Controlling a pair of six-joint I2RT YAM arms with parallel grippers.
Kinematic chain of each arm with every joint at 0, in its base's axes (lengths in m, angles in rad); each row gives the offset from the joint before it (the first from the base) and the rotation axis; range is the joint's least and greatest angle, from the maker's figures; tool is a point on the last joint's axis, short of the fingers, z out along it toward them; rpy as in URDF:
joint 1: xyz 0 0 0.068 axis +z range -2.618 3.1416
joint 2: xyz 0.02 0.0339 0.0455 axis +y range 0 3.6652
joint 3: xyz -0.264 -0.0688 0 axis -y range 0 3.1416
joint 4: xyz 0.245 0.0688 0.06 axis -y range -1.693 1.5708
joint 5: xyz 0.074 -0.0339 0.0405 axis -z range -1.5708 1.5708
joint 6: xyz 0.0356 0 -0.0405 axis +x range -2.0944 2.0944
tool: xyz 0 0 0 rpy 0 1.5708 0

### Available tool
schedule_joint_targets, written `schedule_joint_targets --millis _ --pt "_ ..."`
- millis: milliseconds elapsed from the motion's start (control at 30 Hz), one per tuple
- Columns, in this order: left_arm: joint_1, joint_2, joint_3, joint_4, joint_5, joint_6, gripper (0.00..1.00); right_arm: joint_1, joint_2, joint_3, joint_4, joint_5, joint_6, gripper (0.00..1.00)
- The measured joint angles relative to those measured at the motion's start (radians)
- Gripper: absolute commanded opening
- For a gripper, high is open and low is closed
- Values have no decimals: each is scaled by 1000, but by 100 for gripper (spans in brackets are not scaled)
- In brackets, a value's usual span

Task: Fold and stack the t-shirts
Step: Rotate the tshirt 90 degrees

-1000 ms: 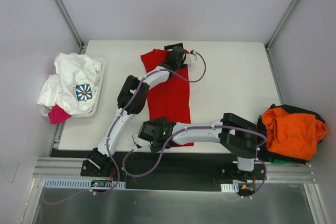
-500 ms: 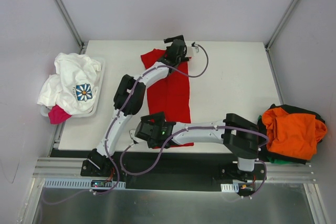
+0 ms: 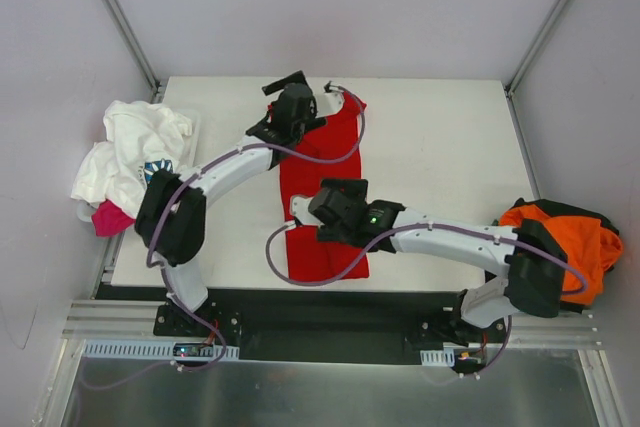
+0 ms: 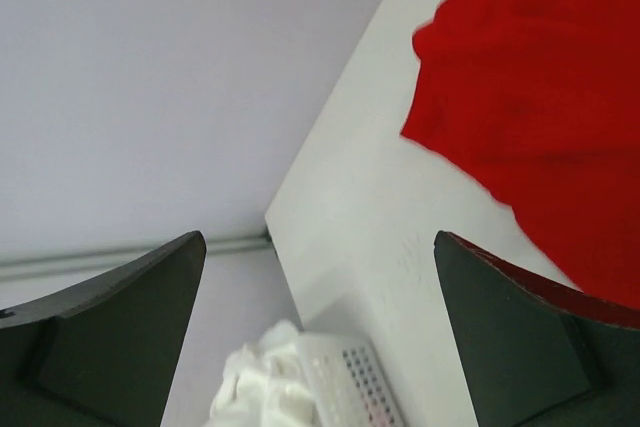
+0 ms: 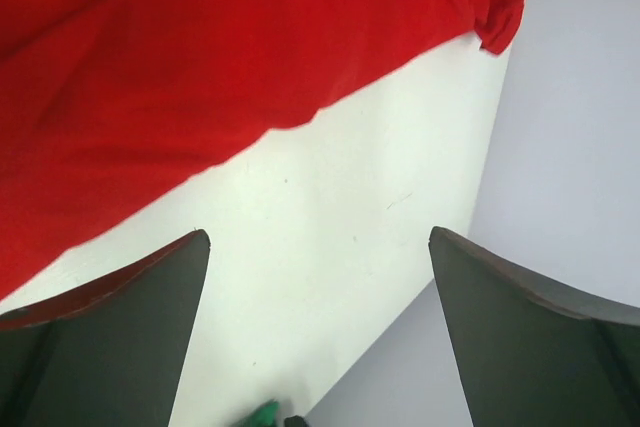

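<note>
- The red shirt (image 3: pixel 335 162) lies flat on the bench (image 3: pixel 450 147) as a long strip, running from the far edge to the near edge, about mid-bench
- The left hand (image 4: pixel 320 247) is spread wide and holds nothing; it hangs over bare bench just beside the shirt's far left corner
- Its wrist view shows the red cloth at the upper right and a white basket (image 4: pixel 355 382) low in the frame
- The right hand (image 5: pixel 320 237) is also spread and empty, above the middle of the red shirt near its right edge
- Between its fingers (image 5: pixel 120 337) shows bare bench, with red cloth filling the upper left
- A white shirt (image 3: pixel 125 147) with a blue flower print is heaped in the basket at the bench's left edge, a pink shirt (image 3: pixel 108 219) poking out at its near side
- An orange shirt (image 3: pixel 560 247) sits bunched on a dark shirt (image 3: pixel 565 206) off the bench's right edge
</note>
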Motion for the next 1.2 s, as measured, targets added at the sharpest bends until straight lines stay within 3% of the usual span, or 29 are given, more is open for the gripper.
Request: schedule_joint_targets --millis 167,400,1200 --pt "0 -182 -216 -9 -8 -53 99 -37 -84 -23 -58 -81 58 96" --pt "0 -198 -370 -30 -11 -116 99 -29 -86 -122 -77 -176 83 96" --pt "21 -228 -470 -30 -6 -167 99 21 -9 -167 -48 -316 118 96"
